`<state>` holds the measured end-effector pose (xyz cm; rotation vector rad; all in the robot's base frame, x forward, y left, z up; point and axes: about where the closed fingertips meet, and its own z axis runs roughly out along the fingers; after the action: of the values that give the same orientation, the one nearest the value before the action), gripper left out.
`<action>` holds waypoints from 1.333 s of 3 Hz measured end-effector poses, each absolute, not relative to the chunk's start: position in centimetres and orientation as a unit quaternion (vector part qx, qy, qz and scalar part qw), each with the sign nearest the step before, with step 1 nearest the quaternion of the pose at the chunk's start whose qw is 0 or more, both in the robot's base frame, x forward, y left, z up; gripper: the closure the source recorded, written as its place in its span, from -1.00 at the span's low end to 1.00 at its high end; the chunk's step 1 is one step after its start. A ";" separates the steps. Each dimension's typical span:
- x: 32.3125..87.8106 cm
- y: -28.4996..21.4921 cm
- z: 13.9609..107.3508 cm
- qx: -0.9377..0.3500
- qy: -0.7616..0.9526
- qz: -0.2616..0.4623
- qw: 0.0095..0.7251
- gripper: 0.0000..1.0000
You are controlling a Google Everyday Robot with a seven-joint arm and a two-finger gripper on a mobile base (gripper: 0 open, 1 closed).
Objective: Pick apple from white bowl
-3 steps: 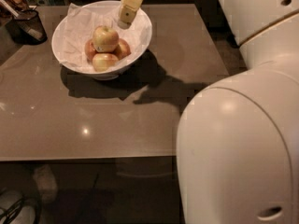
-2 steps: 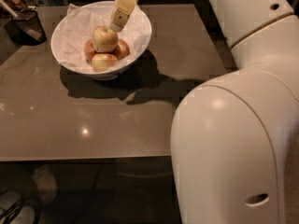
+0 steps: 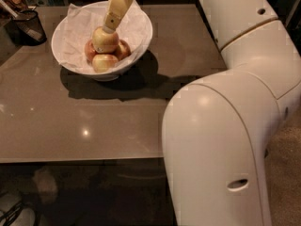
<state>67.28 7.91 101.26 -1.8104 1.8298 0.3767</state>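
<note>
**Item: tabletop, one moment, listed from left edge to right edge.**

1. Dark mesh cup, at the far left corner. It holds utensils, too dim to name.
2. White bowl, near the far edge and left of centre, lined with crinkled white paper.
3. Apple, pale yellow, on top of the pile inside the bowl. Redder apples lie beside and under it. A smaller yellow-orange apple sits on the near side.
4. Gripper, cream-coloured, slanting down from the far edge. Its tip meets the crown of the pale apple. Whether the jaws are open or closed cannot be told, but they are not closed on anything.
5. Robot arm, white casing, filling the right side past the right edge.

**Change noted:** a second ago the gripper hung above the bowl, just right of the pale apple. It has since moved left and down onto the pale apple.

**Bearing on task:** judged to be the reach ending and the grasp about to start. The apple is not yet lifted.

**Markings:** no brand, label or legible writing on any item.
</note>
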 end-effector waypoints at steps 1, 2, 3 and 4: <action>67.4 8.6 100.8 -0.673 0.674 0.153 0.264 -0.72; 67.6 9.4 100.2 -0.676 0.670 0.165 0.259 -0.70; 67.9 10.1 99.3 -0.676 0.669 0.177 0.253 -0.68; 68.2 10.7 98.4 -0.675 0.667 0.193 0.249 -0.68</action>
<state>68.16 10.66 98.43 -1.8399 1.8173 0.5249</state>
